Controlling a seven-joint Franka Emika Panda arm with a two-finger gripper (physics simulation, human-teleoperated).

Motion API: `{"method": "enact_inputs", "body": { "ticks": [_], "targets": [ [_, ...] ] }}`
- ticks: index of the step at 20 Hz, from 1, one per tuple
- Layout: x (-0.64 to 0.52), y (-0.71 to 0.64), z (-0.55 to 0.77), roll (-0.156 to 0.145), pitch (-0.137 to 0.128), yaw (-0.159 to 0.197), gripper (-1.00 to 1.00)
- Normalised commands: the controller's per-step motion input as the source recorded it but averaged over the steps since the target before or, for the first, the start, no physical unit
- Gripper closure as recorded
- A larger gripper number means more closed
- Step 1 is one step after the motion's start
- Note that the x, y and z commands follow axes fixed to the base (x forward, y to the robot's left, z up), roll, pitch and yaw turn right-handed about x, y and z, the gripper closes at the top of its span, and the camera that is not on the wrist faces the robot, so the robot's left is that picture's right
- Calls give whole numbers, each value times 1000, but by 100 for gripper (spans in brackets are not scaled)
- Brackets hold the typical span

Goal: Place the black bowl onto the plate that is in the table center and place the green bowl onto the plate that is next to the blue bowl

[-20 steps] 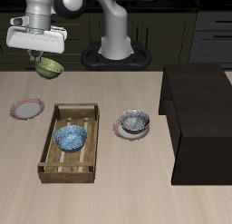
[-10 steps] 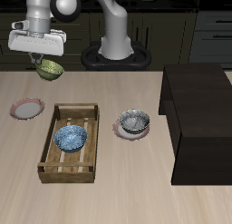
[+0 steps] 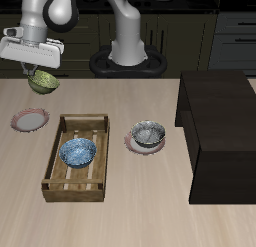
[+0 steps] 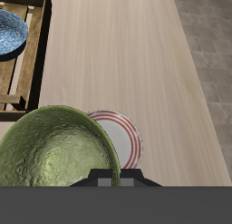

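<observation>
- Gripper [image 3: 40, 70]: clamped on the rim of the green bowl [image 3: 42, 82], held in the air above the table.
- Target: empty plate [image 3: 30, 119] beside the wooden tray [image 3: 55, 159] holding the blue bowl [image 3: 77, 152].
- Black bowl [image 3: 149, 135]: seated on the centre plate [image 3: 132, 143].
- Risk: the one-sided rim grip leaves the bowl tilted; an off-centre release could tip it off the plate.

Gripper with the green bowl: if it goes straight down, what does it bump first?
Probably the plate. The gripper points down holding the green bowl, and the plate lies on the table below it, though perhaps not squarely under.
</observation>
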Motion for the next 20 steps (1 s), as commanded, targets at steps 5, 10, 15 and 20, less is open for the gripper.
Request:
{"method": "enact_inputs", "body": {
  "ticks": [5,10,15,20],
  "targets": [
    [170,-119,-341,-39,53,-10,100],
    [94,-45,-310,-9,48,9,100],
    [104,-33,-108,-10,-4,17,100],
    [192,-106,-170,-34,8,14,100]
  ]
}}
